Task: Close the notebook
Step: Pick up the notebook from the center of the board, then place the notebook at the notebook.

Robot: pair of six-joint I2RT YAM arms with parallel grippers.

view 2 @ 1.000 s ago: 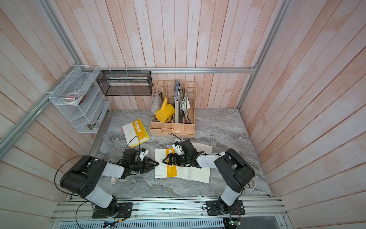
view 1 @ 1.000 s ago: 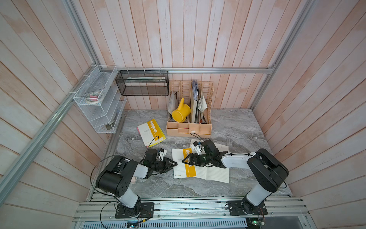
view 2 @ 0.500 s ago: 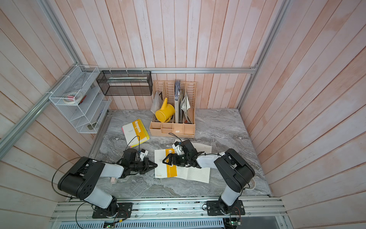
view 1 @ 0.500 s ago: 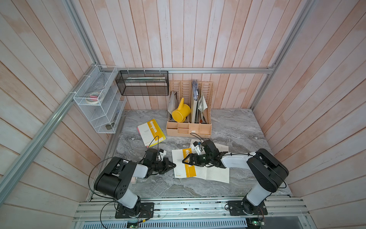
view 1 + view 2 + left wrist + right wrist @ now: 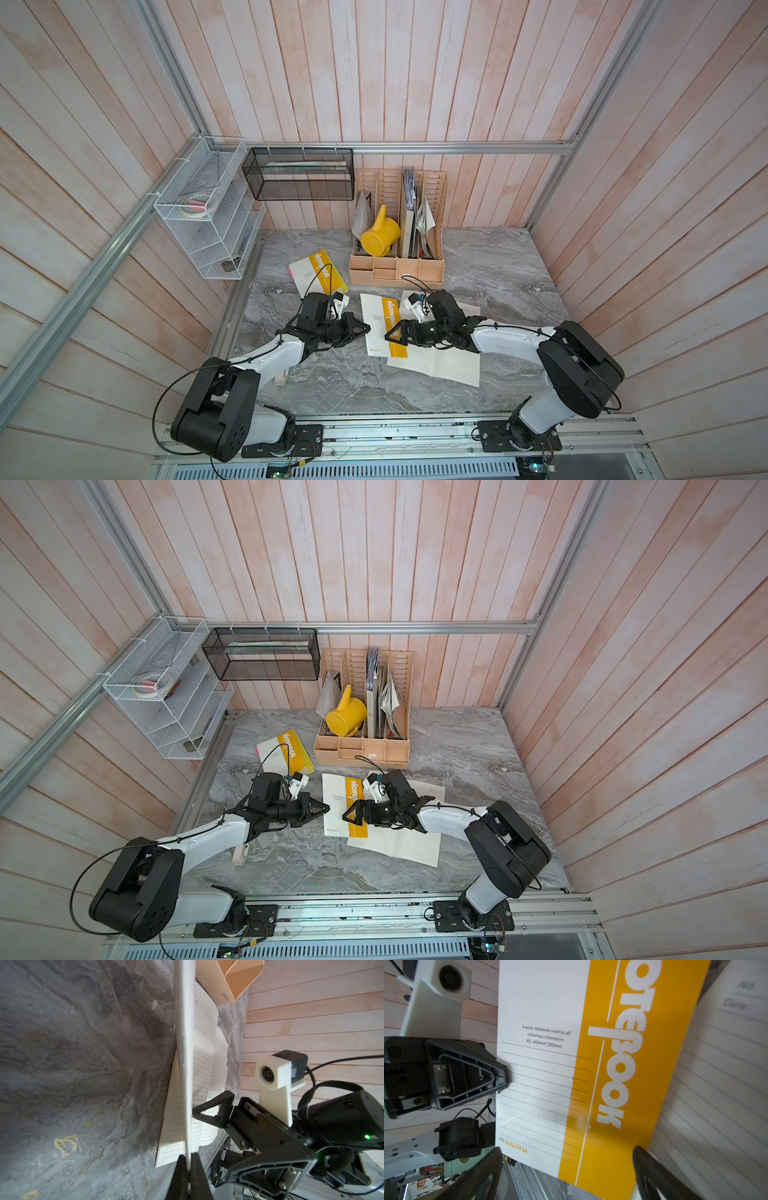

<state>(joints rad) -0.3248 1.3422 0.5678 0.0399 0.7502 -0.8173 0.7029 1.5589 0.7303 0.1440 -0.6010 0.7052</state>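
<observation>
Left gripper [image 5: 188, 1160]: pressed tight together, pinching the left edge of a closed notebook!
Held notebook [image 5: 542, 1084]: white with an orange band, lifted whole, with lined pages [image 5: 204, 1068] showing beneath it.
Right gripper [image 5: 566, 1150]: fingers spread wide, poised over the orange band. Whether it touches is too close to call.
Notebook [image 5: 440, 365]: lying open on the marble tabletop [image 5: 490, 266], front centre, between the two arms.
Another notebook [image 5: 318, 272]: closed, just behind the left arm.
Desk organizer [image 5: 397, 268]: against the back wall, with a yellow watering can [image 5: 379, 239] tucked in its left side.
</observation>
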